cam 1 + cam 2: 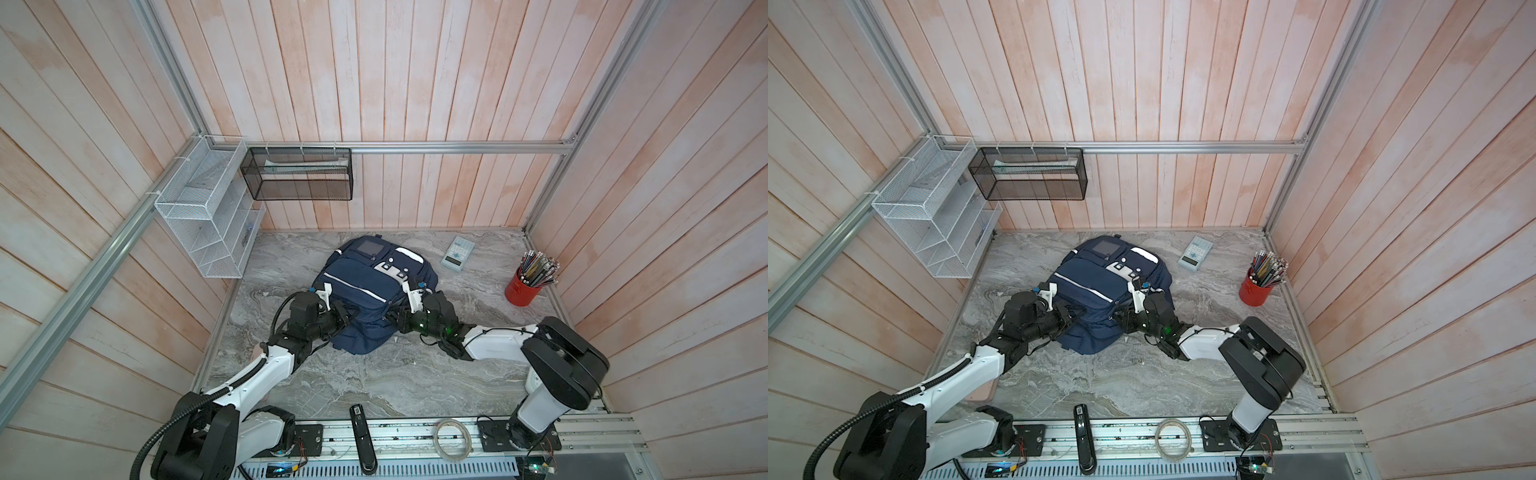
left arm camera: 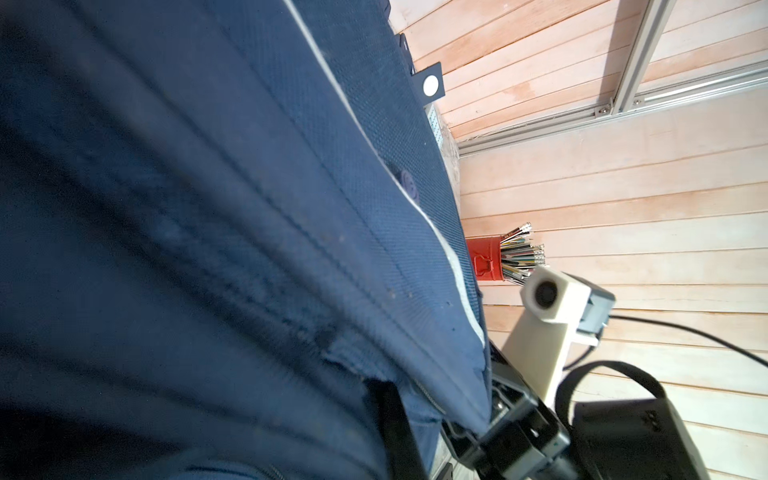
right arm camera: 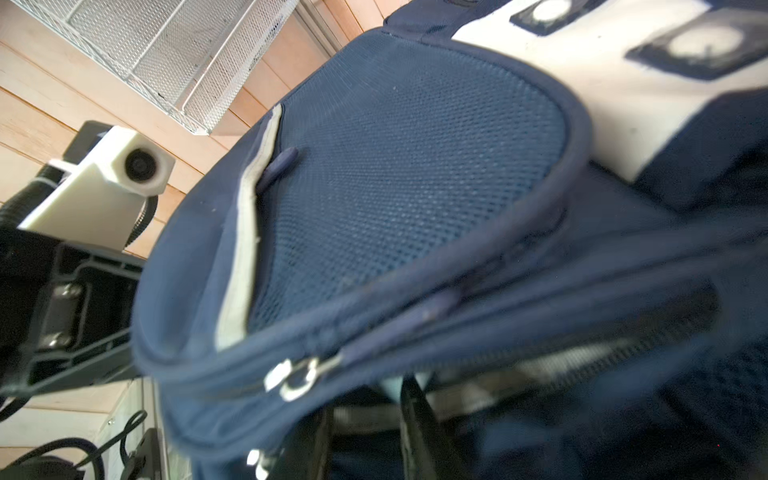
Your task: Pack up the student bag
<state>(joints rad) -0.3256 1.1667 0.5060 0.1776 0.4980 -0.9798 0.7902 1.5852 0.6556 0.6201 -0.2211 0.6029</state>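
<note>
Backpack mid-packing: the student bag [image 1: 365, 282] lies at the desk's [image 1: 374, 374] centre, both arms at its near edge. Left jaws closed tight; right jaws partly open. Calculator [image 1: 457, 253] and pencil cup [image 1: 524, 286] sit outside, seemingly unpacked.

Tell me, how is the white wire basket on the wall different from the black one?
Colour: the white basket is pale wire, the black basket dark mesh. Shape: the white basket is tall with several slanted shelves; the black basket is one long low box. Place: the white basket hangs from the left rail, the black basket from the back rail. Both are see-through metal mesh hung up on silver rails.
</note>
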